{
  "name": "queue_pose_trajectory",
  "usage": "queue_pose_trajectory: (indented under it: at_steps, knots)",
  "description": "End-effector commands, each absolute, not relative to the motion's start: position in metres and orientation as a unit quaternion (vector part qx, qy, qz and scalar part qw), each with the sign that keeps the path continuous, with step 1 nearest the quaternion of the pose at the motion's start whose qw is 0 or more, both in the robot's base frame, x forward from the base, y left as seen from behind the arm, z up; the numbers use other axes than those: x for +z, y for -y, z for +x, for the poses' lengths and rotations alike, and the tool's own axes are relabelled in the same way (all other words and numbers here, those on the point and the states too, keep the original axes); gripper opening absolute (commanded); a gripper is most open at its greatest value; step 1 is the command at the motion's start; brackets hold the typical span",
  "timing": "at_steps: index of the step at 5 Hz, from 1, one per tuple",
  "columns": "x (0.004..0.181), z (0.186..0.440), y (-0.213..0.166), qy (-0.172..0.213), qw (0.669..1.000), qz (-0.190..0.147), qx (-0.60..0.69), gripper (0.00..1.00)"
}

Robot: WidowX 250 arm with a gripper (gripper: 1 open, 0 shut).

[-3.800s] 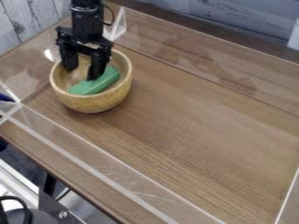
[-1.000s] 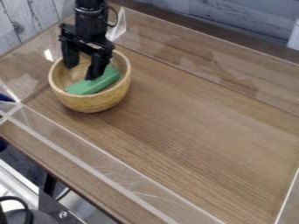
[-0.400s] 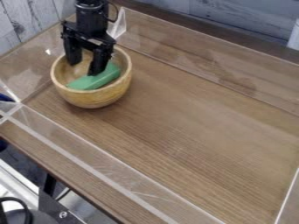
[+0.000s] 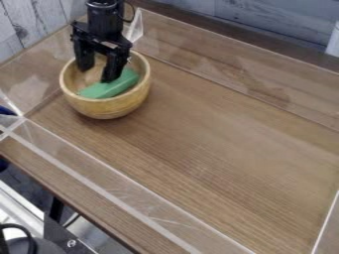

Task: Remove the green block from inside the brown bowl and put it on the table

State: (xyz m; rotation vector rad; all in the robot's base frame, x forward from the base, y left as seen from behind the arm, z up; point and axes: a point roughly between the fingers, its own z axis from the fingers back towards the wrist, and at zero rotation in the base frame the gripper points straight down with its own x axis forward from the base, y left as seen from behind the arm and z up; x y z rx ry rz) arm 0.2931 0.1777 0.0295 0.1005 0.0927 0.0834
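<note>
The brown bowl [image 4: 103, 109] stands at the far left of the table [image 4: 225, 149]. Inside it lies the green block [image 4: 114, 89], slanting across the bowl's floor. My black gripper [image 4: 101, 71] points straight down into the bowl's far side. It is open, with one finger over the block's middle and the other off to its left. The fingertips sit low inside the bowl, and I cannot tell whether they touch the block.
Clear plastic edging [image 4: 93, 164] runs along the table's front and left sides. Another clear strip [image 4: 225, 45] crosses the back. A pale plank wall [image 4: 34, 20] rises behind the bowl. Open wood surface stretches to the right of the bowl.
The bowl has slid a little toward the table's back, with the gripper's fingers still inside it. The jaws stay open and the block lies where it was in the bowl.
</note>
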Motion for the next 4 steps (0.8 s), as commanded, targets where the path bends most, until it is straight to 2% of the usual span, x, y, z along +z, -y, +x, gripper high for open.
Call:
queue_pose_trajectory:
  at_steps: [1, 3, 4]
  knots:
    - [-0.0179, 0.2908, -0.1723, -0.064, 0.997, 0.039, 0.030, 1.00]
    - [-0.0080, 0.2851, -0.1705, -0.083, 0.996, 0.022, 0.024, 1.00]
    - [-0.0089, 0.2833, -0.1705, -0.089, 0.995, 0.030, 0.028, 1.00]
